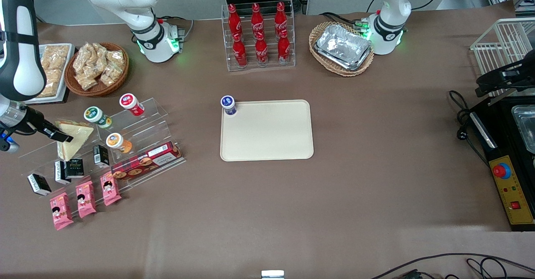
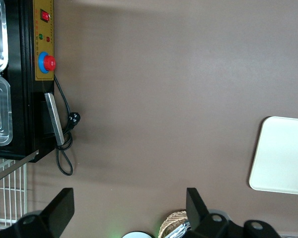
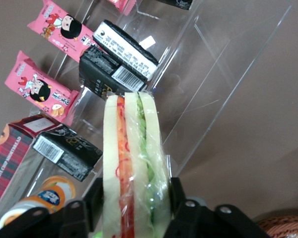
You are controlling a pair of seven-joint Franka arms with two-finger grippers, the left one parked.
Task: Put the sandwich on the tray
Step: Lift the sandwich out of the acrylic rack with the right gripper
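Note:
The sandwich (image 1: 75, 139), a clear-wrapped pale wedge, rests on the clear acrylic display steps (image 1: 138, 134) toward the working arm's end of the table. In the right wrist view the sandwich (image 3: 134, 144) shows its red and green filling stripe, and both black fingers flank its two bread faces. My gripper (image 1: 62, 136) (image 3: 134, 198) is closing on it at the wedge's wide end. The cream-beige tray (image 1: 267, 141) (image 2: 283, 153) lies flat at the table's middle, well apart from the sandwich. A blue-capped cup (image 1: 228, 104) stands at the tray's corner.
On the acrylic steps are capped cups (image 1: 98, 116), black boxes (image 3: 121, 57), a red cookie box (image 1: 146, 162) and pink packets (image 1: 85, 198). Snack baskets (image 1: 98, 67), a cola bottle rack (image 1: 259, 34) and a basket of foil trays (image 1: 342, 47) stand farther from the camera.

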